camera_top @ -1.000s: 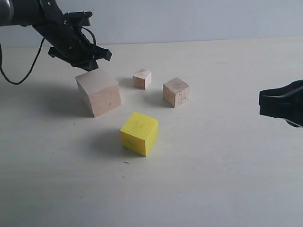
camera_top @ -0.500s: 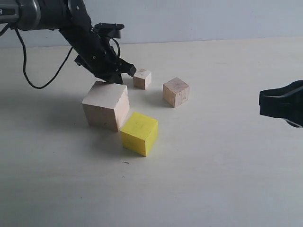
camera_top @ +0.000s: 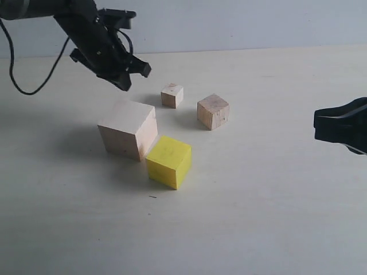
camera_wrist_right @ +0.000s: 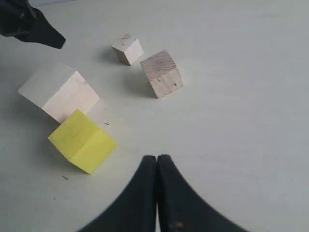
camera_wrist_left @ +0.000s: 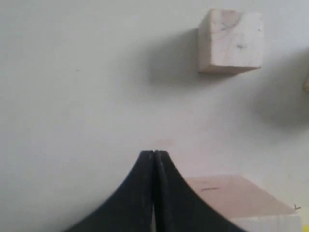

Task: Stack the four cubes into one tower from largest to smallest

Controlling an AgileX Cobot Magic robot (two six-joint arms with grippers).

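Note:
The large pale wooden cube (camera_top: 127,129) rests on the table, its near corner right against the bright yellow cube (camera_top: 168,161). Behind them the tiny wooden cube (camera_top: 172,95) and the medium wooden cube (camera_top: 213,111) stand apart from each other. No cube is on another. My left gripper (camera_top: 140,70) hovers shut and empty above and behind the large cube (camera_wrist_left: 231,198), with the tiny cube (camera_wrist_left: 231,41) ahead of its tips (camera_wrist_left: 154,153). My right gripper (camera_top: 318,123) hangs shut and empty at the right edge, its tips (camera_wrist_right: 157,157) well short of the yellow cube (camera_wrist_right: 81,140).
The pale table (camera_top: 258,200) stretches bare in front and to the right of the cubes. A black cable (camera_top: 34,86) hangs from the left arm over the table's back left. A light wall (camera_top: 241,23) closes the far side.
The large cube was turned and slid toward the yellow cube and now rests against it. The left gripper dipped beside it, then rose and drew back left. The right arm stayed still.

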